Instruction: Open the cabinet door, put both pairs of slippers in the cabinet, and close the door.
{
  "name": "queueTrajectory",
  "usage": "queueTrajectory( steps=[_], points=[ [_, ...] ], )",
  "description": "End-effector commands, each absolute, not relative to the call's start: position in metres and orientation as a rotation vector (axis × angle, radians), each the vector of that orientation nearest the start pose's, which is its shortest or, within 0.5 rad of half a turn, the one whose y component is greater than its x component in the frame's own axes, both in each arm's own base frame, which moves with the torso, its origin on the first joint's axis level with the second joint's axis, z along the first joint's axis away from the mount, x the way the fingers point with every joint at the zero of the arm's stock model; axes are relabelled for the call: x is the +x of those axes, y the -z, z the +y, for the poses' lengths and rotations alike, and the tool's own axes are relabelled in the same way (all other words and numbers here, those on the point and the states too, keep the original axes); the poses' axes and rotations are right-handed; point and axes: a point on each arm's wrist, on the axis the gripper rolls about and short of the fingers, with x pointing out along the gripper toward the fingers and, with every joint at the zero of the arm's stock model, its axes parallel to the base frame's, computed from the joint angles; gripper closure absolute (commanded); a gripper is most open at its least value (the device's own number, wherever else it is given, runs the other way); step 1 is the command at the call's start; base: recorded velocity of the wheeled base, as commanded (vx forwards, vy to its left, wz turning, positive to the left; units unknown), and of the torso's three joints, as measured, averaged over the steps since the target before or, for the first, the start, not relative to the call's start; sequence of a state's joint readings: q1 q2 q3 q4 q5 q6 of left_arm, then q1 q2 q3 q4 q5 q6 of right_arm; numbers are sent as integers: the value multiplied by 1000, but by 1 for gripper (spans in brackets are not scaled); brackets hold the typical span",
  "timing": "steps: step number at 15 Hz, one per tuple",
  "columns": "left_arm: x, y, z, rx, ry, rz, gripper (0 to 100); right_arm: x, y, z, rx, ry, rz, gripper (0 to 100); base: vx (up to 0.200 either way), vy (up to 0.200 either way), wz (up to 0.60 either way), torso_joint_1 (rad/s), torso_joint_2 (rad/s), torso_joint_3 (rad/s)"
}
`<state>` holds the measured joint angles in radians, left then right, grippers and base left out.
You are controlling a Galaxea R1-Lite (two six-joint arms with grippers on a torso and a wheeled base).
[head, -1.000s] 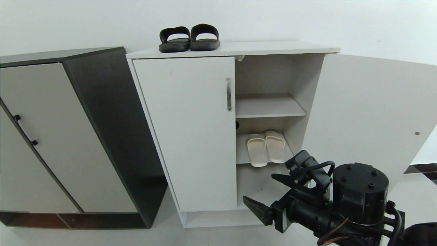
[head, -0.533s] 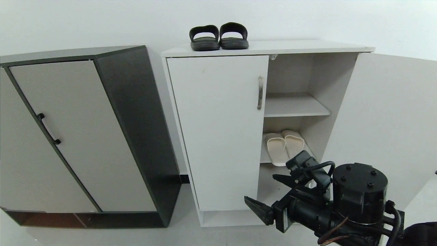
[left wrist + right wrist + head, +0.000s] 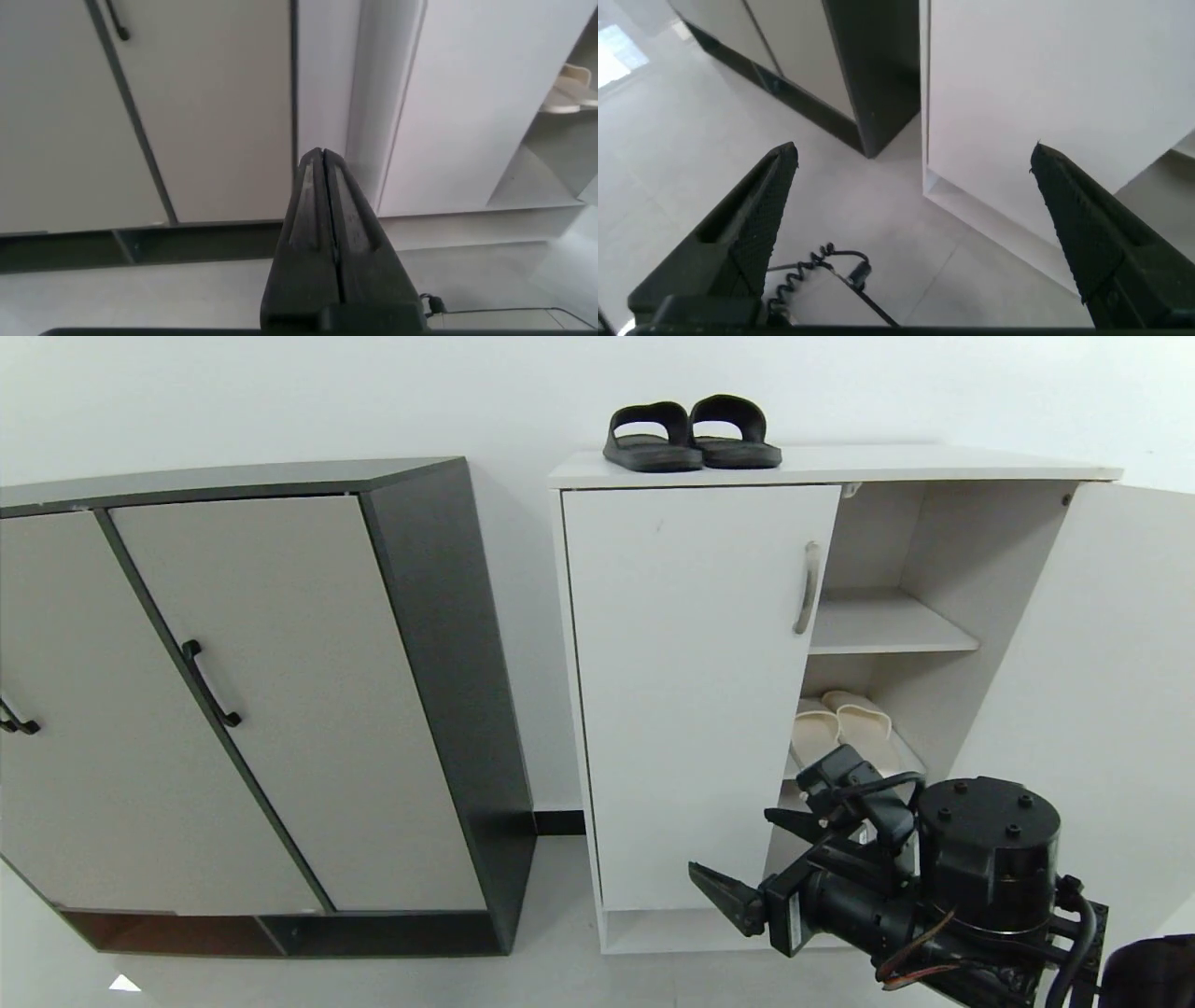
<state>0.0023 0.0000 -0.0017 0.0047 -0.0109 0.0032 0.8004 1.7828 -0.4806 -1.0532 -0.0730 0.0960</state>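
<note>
The white cabinet (image 3: 840, 465) has its right door (image 3: 1120, 672) swung open and its left door (image 3: 691, 691) shut. A pair of black slippers (image 3: 693, 434) rests on the cabinet's top. The pale slippers (image 3: 845, 726) lie side by side on the middle shelf inside, and their edge (image 3: 572, 89) shows in the left wrist view too. My right gripper (image 3: 731, 842) hangs open and empty low in front of the open compartment, its fingers (image 3: 766, 201) spread wide above the floor near the cabinet's bottom corner. My left gripper (image 3: 322, 159) is shut on nothing, facing both cabinets' bases.
A dark-framed cabinet (image 3: 429, 644) with grey doors (image 3: 308, 709) and black handles (image 3: 210, 683) stands just left of the white one, with a narrow gap between them. The upper shelf (image 3: 887, 625) is bare. Light floor (image 3: 710, 131) spreads in front.
The head camera has swung left, so both cabinets sit further right in the picture. The slippers stay put; the right gripper holds the same open pose.
</note>
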Motion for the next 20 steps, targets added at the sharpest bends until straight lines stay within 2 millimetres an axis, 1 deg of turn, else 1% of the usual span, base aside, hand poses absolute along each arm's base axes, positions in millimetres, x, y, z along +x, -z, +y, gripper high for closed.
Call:
queueTrajectory(
  steps=[1, 10, 13, 15, 20],
  points=[
    [-23, -75, 0, 3, 8, 3, 100, 199, -113, 201, -28, -705, 283, 0, 0, 0, 0, 0, 0, 0],
    [-23, -75, 0, 3, 8, 3, 100, 199, -112, 200, -50, -708, 282, 0, 0, 0, 0, 0, 0, 0],
    [-23, -76, 0, 2, 8, 3, 100, 199, -112, 200, -50, -708, 282, 0, 0, 0, 0, 132, -154, -64],
    [-23, -76, 0, 2, 8, 2, 100, 199, -112, 201, -50, -709, 282, 0, 0, 0, 0, 210, -102, -249],
    [-23, -75, 0, 2, 8, 3, 100, 197, -110, 200, -55, -711, 288, 0, 0, 0, 0, 214, -607, -232]
  ],
)
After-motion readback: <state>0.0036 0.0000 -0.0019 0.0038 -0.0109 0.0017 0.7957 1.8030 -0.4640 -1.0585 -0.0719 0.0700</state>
